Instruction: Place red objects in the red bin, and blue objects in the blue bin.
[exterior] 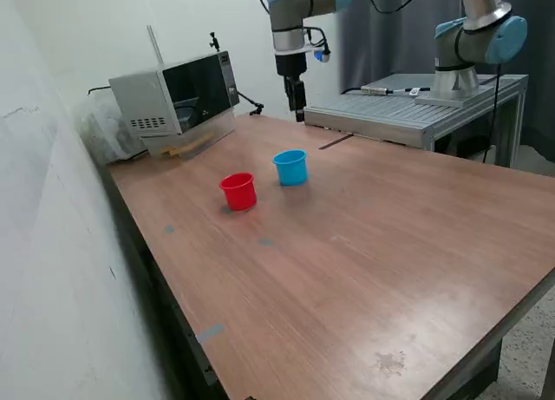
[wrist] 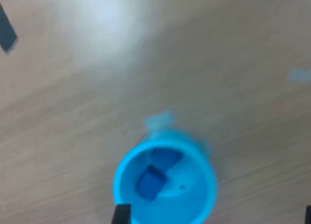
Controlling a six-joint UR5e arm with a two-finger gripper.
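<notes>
Hovering high above the blue bin [exterior: 290,167], jaws open
Two blue cubes [wrist: 154,174] lie inside it; red bin [exterior: 238,192] stands just beside it on the surface [exterior: 364,252]

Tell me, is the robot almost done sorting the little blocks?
Nearly, it seems. Two blue blocks already lie inside the blue cup. No blocks show on the table. The end effector hangs above, apparently carrying nothing. The inside of the red cup isn't visible, so the red blocks can't be confirmed.
</notes>
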